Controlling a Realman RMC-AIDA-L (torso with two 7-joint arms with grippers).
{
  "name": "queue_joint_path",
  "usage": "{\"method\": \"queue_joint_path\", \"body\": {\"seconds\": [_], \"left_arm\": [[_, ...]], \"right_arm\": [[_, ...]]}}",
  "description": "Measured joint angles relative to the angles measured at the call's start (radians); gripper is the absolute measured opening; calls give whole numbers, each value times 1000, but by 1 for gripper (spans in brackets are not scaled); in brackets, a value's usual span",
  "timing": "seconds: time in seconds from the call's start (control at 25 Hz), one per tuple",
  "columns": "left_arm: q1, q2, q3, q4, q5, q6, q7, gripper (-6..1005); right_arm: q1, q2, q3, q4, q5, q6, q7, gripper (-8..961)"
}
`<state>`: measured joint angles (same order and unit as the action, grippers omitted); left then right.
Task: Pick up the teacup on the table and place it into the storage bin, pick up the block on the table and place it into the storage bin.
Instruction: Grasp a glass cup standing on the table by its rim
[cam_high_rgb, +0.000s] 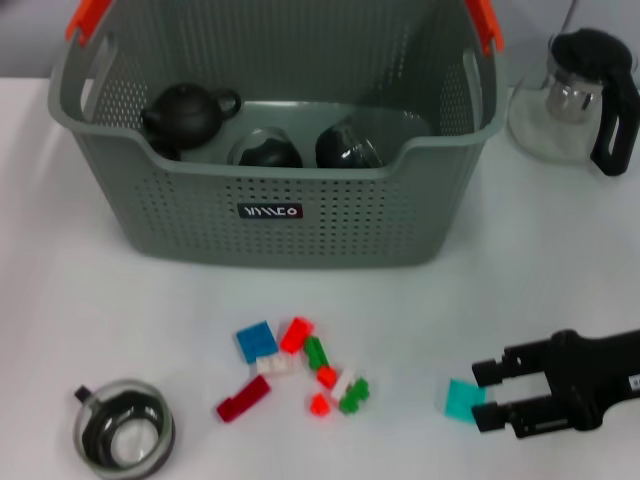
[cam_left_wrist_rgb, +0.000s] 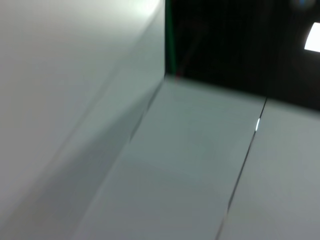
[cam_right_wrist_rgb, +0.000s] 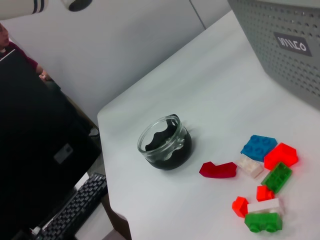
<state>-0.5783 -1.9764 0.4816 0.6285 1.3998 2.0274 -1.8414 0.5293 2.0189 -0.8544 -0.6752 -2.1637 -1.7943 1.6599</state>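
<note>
The teacup (cam_high_rgb: 125, 428), a small clear glass with a dark inside, stands on the white table at the front left; the right wrist view shows the teacup (cam_right_wrist_rgb: 165, 143) too. A loose cluster of coloured blocks (cam_high_rgb: 296, 368) lies mid-table, also seen as blocks (cam_right_wrist_rgb: 260, 175) by the right wrist. A teal block (cam_high_rgb: 461, 399) lies apart at the front right. My right gripper (cam_high_rgb: 487, 395) is open, its black fingertips on either side of that block's near edge. The grey-green storage bin (cam_high_rgb: 300, 215) stands at the back. My left gripper is out of view.
Inside the bin are a dark teapot (cam_high_rgb: 187, 113) and two dark cups (cam_high_rgb: 305, 148). A glass teapot with a black handle (cam_high_rgb: 580, 95) stands at the back right. The table edge (cam_right_wrist_rgb: 107, 165) drops off beyond the teacup, with a keyboard (cam_right_wrist_rgb: 70, 210) below.
</note>
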Motion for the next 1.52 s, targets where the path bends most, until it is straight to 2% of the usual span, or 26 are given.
{"method": "queue_joint_path", "body": {"seconds": [0.08, 0.24, 0.28, 0.4, 0.56, 0.68, 0.8, 0.88, 1.0, 1.08, 1.24, 1.52], "left_arm": [[43, -2, 34, 90, 128, 15, 0, 777], [118, 12, 170, 373, 407, 23, -40, 774], [124, 13, 205, 460, 500, 23, -62, 773], [123, 5, 276, 617, 703, 22, -114, 771], [118, -39, 398, 823, 940, 18, -172, 768], [111, -100, 472, 940, 1108, 18, -218, 765], [127, -177, 547, 1047, 1285, 2, -216, 763], [159, -197, 630, 1081, 1352, -33, -223, 761], [212, -193, 765, 1103, 1383, -104, -264, 758], [235, -193, 823, 1104, 1408, -147, -272, 755], [245, -194, 884, 1071, 1433, -196, -293, 751], [237, -194, 927, 996, 1444, -257, -327, 746]], "right_arm": [[2, -1, 0, 2, 0, 0, 0, 685], [3, -2, 0, 4, -1, -1, 0, 686], [4, -2, 0, 4, -1, -1, 0, 686], [5, -1, 0, 4, -1, -1, 1, 685], [5, -1, 0, 2, -1, 0, 13, 685], [5, -2, 0, 0, -1, 1, 18, 684], [5, -3, 0, 2, -1, 3, 18, 685], [6, -3, 0, 3, -1, 4, 18, 686], [7, -4, 0, 3, -1, 5, 18, 686], [7, -4, 0, 3, -1, 6, 18, 685], [9, -5, 0, 3, -1, 7, 18, 684], [9, -5, 0, 3, -1, 9, 18, 683]]}}
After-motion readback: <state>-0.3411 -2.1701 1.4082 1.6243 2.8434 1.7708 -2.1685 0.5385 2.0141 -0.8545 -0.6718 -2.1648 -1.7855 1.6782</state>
